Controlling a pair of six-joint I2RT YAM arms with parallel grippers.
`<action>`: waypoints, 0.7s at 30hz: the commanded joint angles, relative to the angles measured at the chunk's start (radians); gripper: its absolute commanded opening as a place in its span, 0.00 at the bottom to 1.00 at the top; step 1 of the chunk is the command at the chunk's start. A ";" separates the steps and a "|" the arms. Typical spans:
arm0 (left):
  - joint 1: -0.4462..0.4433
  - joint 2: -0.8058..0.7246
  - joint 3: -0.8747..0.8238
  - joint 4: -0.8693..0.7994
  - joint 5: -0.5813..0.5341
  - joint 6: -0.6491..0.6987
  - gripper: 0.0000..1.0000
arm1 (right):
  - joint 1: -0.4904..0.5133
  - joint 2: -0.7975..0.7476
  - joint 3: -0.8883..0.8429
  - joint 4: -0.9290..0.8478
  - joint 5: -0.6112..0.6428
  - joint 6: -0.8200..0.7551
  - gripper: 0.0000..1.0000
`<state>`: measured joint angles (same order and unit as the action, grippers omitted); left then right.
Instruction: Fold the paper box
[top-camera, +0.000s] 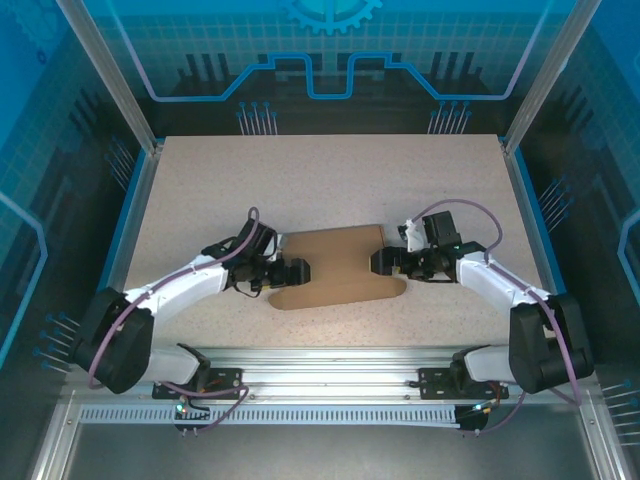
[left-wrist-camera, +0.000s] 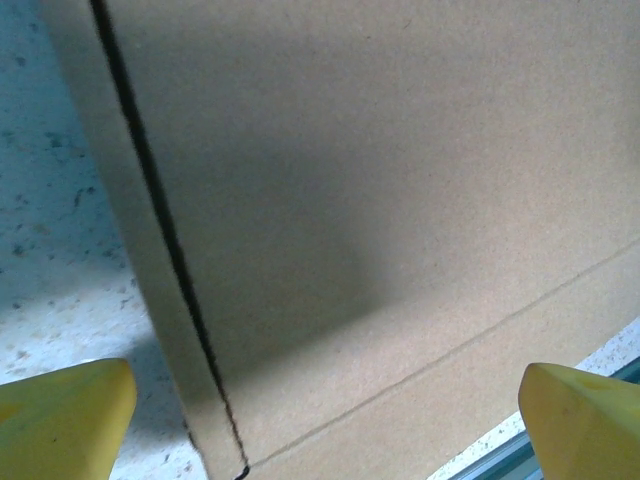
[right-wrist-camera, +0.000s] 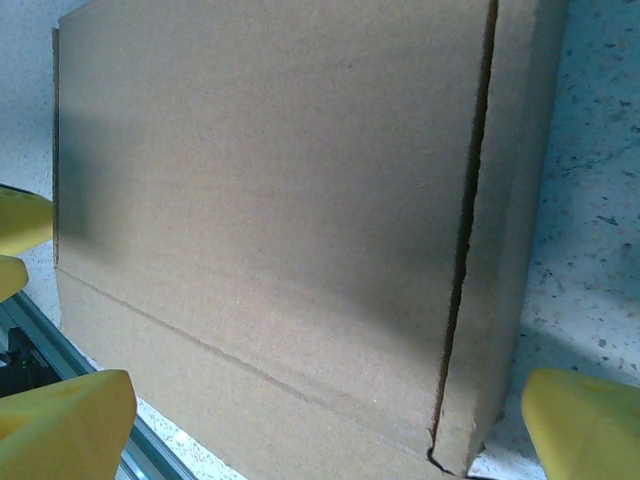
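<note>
Both arms bend inward, low. The left gripper points toward 3 o'clock and the right gripper toward 9 o'clock, jaws spread wide.

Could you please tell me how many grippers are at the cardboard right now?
2. The left gripper is open at the left end of the paper box, and the right gripper is open at its right end. The box lies flat between them.
</note>
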<state>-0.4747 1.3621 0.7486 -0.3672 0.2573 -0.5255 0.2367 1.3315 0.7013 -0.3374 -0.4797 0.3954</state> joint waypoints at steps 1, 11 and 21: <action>0.001 0.014 -0.011 0.042 0.052 -0.016 0.99 | 0.022 0.011 0.002 0.017 -0.018 0.000 1.00; -0.001 0.000 -0.029 0.139 0.113 -0.065 0.99 | 0.069 0.030 0.015 0.042 -0.046 0.002 1.00; -0.003 -0.026 -0.030 0.167 0.131 -0.085 0.99 | 0.096 -0.007 0.008 0.066 -0.049 0.011 1.00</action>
<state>-0.4694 1.3602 0.7208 -0.2783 0.2863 -0.5938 0.2916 1.3415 0.7013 -0.2996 -0.4484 0.3992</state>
